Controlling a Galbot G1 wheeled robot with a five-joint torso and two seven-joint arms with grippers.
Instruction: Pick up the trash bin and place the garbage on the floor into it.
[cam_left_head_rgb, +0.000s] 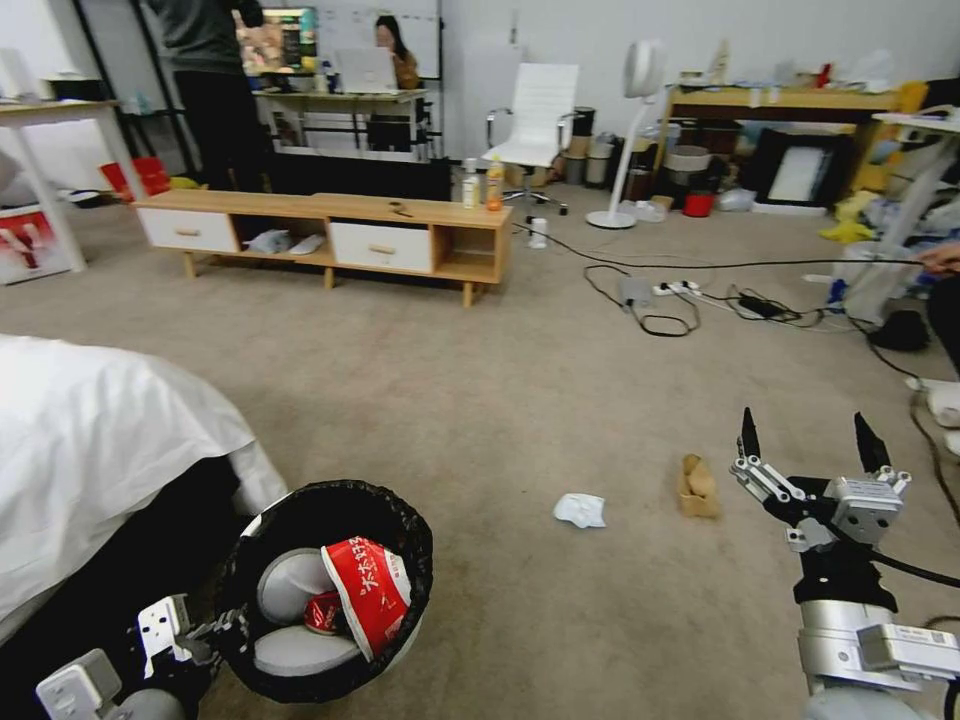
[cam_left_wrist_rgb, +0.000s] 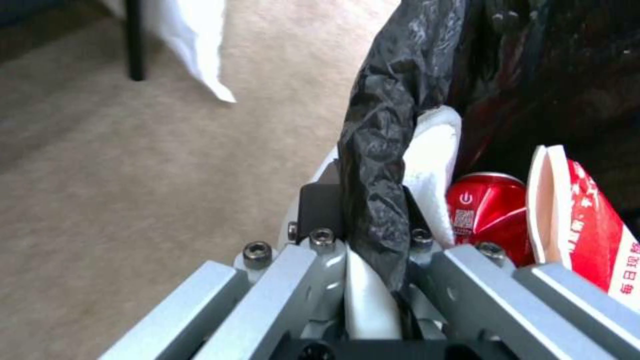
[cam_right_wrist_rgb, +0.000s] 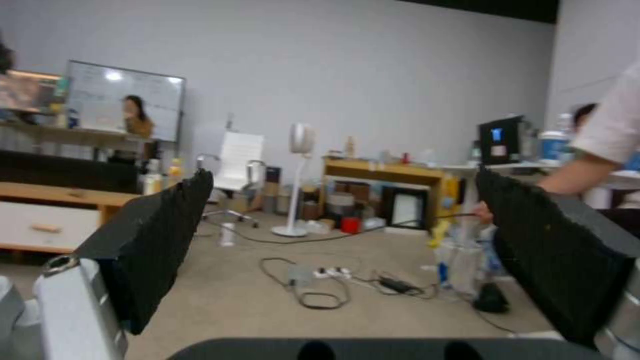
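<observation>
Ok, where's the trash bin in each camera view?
Head view: trash bin at bottom left, rim clamped by the left gripper.
Left wrist view: its black-bagged rim runs up the centre.
Right wrist view: looks across the carpet past the open right gripper.
Shared landmark: crushed red can inside the bin.

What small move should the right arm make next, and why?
Probably lower the right gripper toward the brown paper box, the nearest litter on the floor. Its fingers are open and empty, held up above the carpet. The left gripper is clamped on the trash bin rim, with the red can and carton inside. A crumpled tissue lies beside the box.
</observation>
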